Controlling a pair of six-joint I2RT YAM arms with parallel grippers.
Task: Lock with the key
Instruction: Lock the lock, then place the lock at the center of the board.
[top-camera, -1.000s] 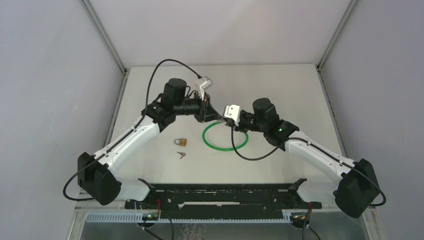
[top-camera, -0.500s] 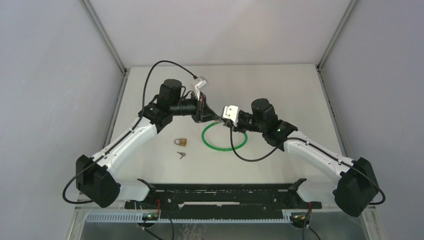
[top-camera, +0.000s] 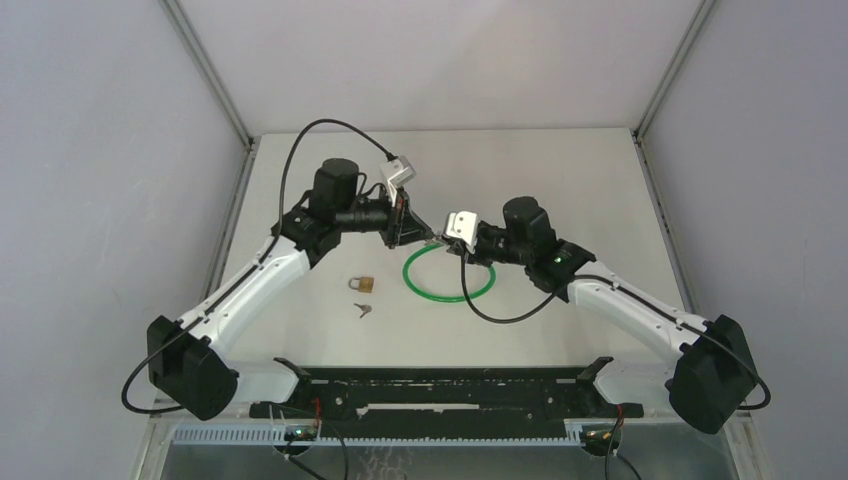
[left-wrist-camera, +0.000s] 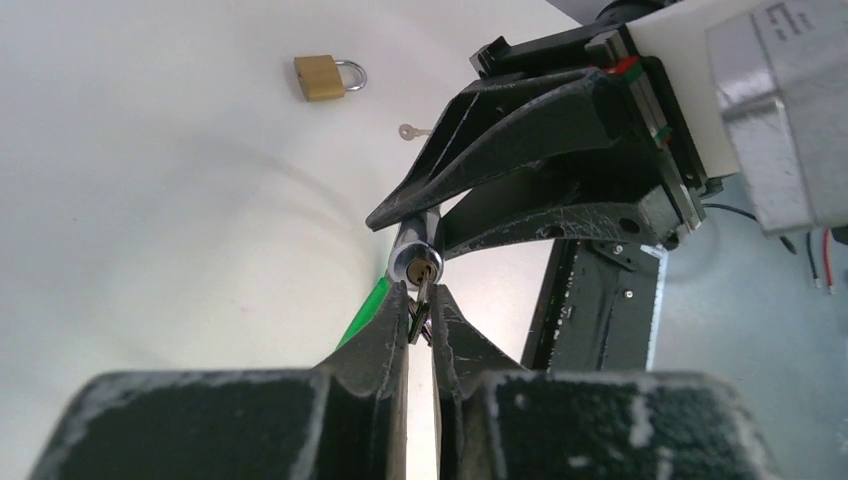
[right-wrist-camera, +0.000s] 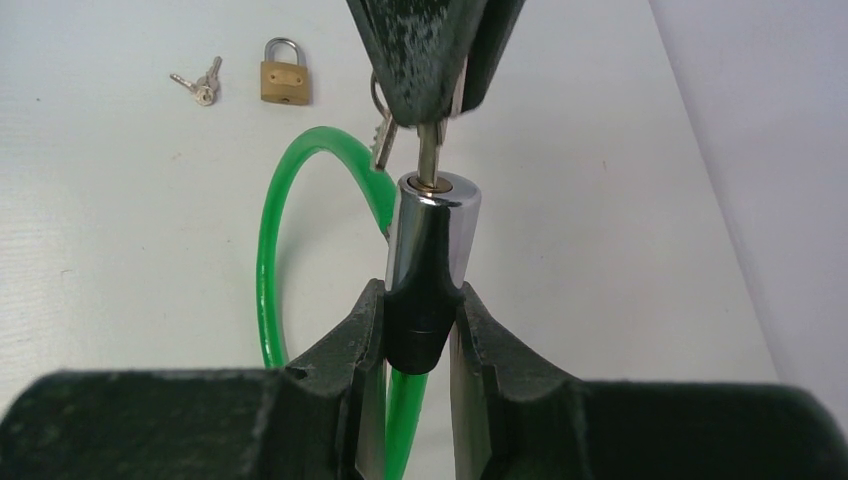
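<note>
A green cable lock (top-camera: 425, 288) lies looped mid-table, and its chrome cylinder (right-wrist-camera: 432, 235) is raised off the surface. My right gripper (right-wrist-camera: 423, 300) is shut on the cylinder's black base. The key (right-wrist-camera: 428, 150) stands with its blade in the keyhole on the cylinder's end face (left-wrist-camera: 421, 268). My left gripper (left-wrist-camera: 421, 295) is shut on the key's head, tip to tip with the right gripper (top-camera: 448, 243). A second key on the same ring (right-wrist-camera: 381, 135) dangles beside the cylinder. In the top view the left gripper (top-camera: 428, 238) meets the right one above the loop's far side.
A small brass padlock (top-camera: 363, 284) lies left of the green loop, with a pair of small keys (top-camera: 362, 309) just in front of it. A black rail (top-camera: 450, 390) runs along the near edge between the arm bases. Grey walls enclose the table.
The left arm's wrist has turned a little and its elbow has shifted left, with the key still in the cylinder. The right arm has held still.
</note>
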